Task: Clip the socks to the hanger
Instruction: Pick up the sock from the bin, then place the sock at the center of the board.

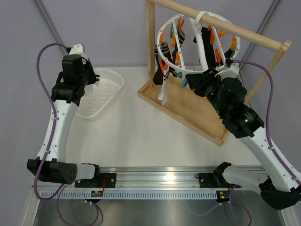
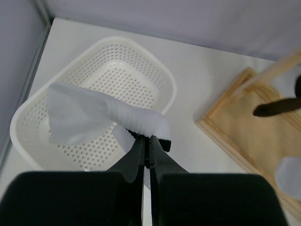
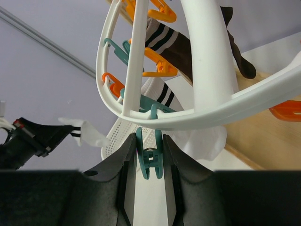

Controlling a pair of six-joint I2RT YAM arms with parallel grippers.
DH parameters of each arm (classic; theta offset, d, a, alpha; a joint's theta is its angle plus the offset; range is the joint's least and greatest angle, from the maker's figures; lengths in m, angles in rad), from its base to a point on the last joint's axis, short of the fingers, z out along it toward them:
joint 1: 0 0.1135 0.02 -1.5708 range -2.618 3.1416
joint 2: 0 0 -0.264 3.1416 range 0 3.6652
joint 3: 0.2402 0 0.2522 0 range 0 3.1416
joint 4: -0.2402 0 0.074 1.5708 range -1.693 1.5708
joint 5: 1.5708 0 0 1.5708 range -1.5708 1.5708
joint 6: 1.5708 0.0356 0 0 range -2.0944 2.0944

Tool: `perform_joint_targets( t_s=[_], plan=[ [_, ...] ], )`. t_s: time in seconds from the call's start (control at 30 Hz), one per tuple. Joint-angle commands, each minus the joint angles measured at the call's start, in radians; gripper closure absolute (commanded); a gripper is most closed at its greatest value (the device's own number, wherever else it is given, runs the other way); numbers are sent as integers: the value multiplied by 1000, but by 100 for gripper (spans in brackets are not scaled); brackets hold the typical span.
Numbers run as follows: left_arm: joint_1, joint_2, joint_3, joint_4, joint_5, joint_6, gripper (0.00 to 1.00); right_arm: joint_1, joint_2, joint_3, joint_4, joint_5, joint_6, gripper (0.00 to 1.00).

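The left jaws, pressed together, pinch a white sock (image 2: pixel 80 117) by its edge. It droops ahead of them, over the mesh basket (image 2: pixel 28 146) below. The right jaws squeeze a teal clip (image 3: pixel 151 162) hanging under the hanger (image 3: pixel 207 70) ring above them, with striped socks (image 3: pixel 161 38) clipped beyond.

A round white hanger (image 1: pixel 203 49) is hung from a wooden stand (image 1: pixel 188 109), with dark and striped socks (image 1: pixel 157 70) clipped to it. The right arm (image 1: pixel 233 101) is raised to its rim; the left arm (image 1: pixel 59 122) is bent over a white basket (image 1: pixel 113 89).
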Motion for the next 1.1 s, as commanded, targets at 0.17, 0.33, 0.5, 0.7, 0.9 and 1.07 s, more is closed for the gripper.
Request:
perform_joint_targets(
  t_s=[0.17,0.33,0.5,0.7,0.9,1.07],
  plan=[
    [-410,-168,-111,-67,123,237,100,3,-1,23,-101,-22,-28,100],
    [-674,-206,-270,-151,73,304,100,3,-3,19,-104,-11,-26,100],
    [-968,-191,-367,-218,8,355,100,2,-1,17,-103,-6,-26,100],
    [-1011,-238,-511,-88,-30,487,77,4,-3,10,-100,-3,-26,100],
    [-953,-114,-585,-8,-342,501,24,4,-3,0,-92,-12,-26,100],
    [-858,-96,-530,-36,-434,202,22,4,-1,-1,-87,-26,-28,100]
  ],
)
